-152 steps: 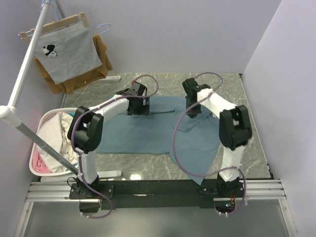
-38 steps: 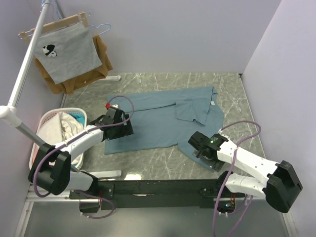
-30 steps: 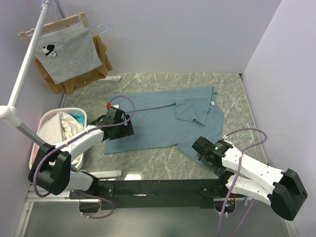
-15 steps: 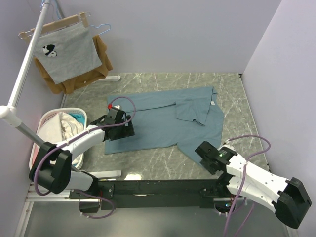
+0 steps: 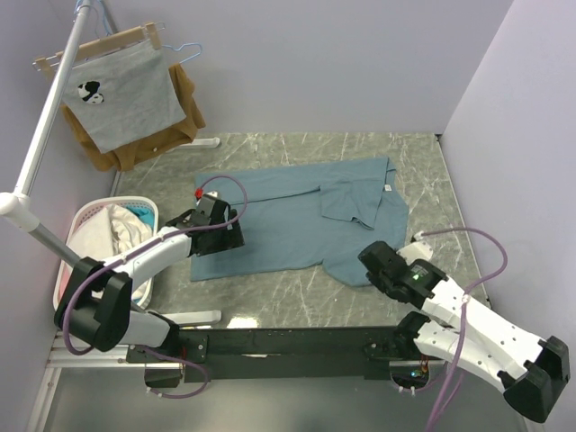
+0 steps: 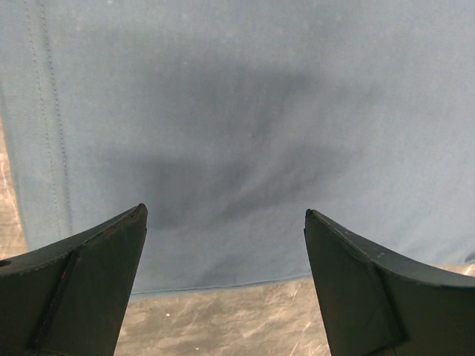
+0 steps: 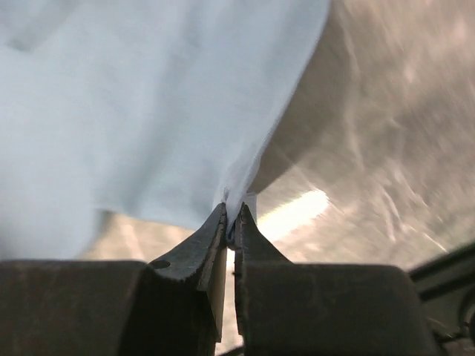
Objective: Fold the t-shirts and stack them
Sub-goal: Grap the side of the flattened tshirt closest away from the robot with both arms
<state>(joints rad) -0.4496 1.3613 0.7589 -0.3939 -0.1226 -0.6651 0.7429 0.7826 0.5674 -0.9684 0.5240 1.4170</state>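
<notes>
On the marble table (image 5: pixel 423 180), the teal t-shirt (image 5: pixel 297 211) lies spread flat across the middle, with one sleeve folded in over its body at the far right. Your right gripper (image 5: pixel 372 261) sits at the shirt's near right corner. Its jaws are pressed together on a thin edge of the cloth, and the right wrist view shows only a sliver of fabric caught at the very tips (image 7: pixel 231 222). That small bite is your main risk, because a quick lift or a sideways tug could pull the hem straight out.

Your left gripper (image 5: pixel 219 236) is spread wide over the shirt's near left edge and grips nothing. I cannot tell whether its fingertips (image 6: pixel 111 245) touch the cloth. With that side unheld, your right gripper alone is folding the near right sleeve in while the shirt's body stays in place.
</notes>
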